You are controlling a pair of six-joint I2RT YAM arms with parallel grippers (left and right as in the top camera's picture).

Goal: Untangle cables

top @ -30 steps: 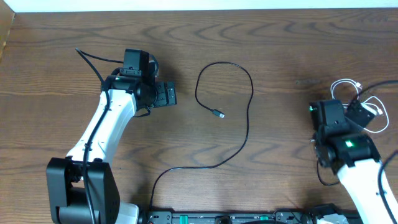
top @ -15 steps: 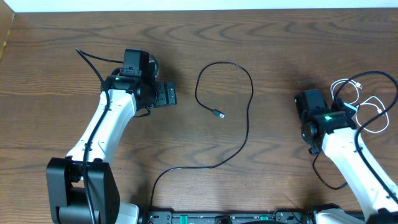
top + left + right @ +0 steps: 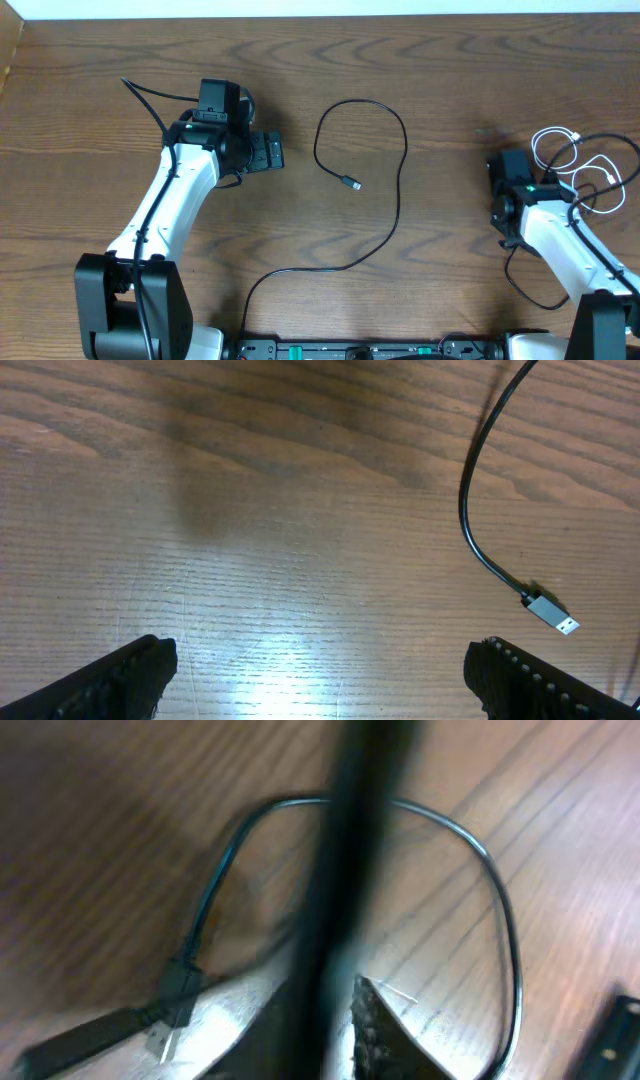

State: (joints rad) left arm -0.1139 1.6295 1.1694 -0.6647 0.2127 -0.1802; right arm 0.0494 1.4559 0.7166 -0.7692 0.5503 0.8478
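While our left gripper [image 3: 320, 675] hangs spread by the lone black cable [image 3: 401, 185], we work the black cable [image 3: 588, 162] at far right. Our right gripper [image 3: 510, 168] hovers beside it, jaws too blurred to tell. Next we probably must pinch one strand.

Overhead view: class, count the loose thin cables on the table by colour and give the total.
White cable: 1
Black cables: 2, the second looped with the white one at the right edge
Total: 3
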